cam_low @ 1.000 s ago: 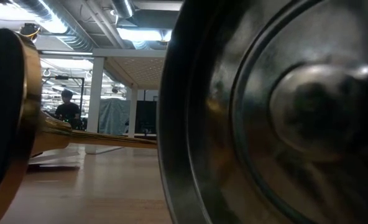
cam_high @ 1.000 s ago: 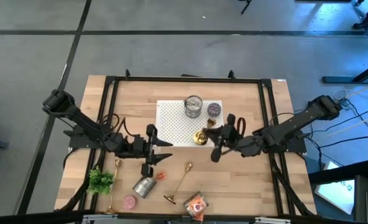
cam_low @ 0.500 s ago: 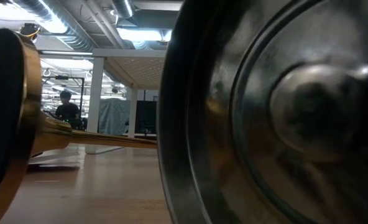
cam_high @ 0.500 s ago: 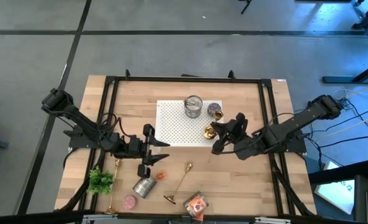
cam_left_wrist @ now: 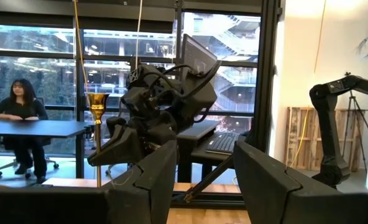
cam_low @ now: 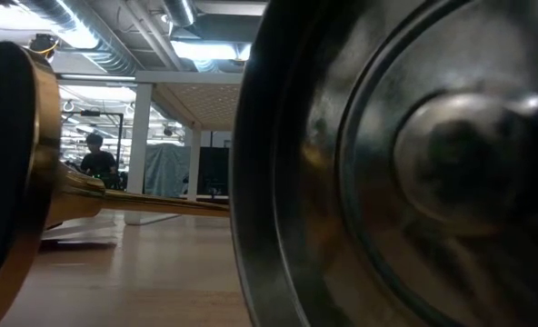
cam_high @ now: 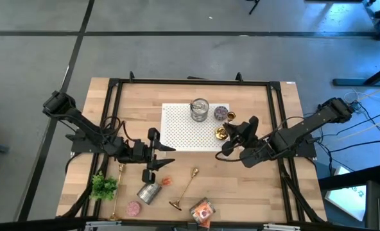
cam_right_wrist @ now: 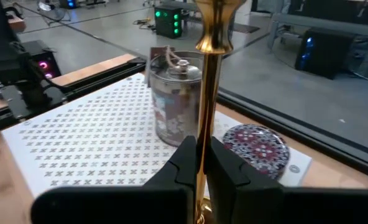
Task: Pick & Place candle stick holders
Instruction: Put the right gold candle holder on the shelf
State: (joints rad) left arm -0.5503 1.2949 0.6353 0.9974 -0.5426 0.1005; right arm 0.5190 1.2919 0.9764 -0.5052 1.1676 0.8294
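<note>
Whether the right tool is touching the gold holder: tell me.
Touching. The right wrist view shows the right tool shut on the holder; both fingers press against its slim stem with no gap, in front of the tin.

Counting it up from above: three candle stick holders — one upright at the mat's edge (cam_high: 221,133), one lying mid-tabletop (cam_high: 185,189), one lying by the left edge (cam_high: 116,191). Two silver tins, one standing on the mat (cam_high: 199,110), one on its side (cam_high: 149,192). One white dotted mat (cam_high: 177,128). One small green plant (cam_high: 104,186). Two arms, two hands.
</note>
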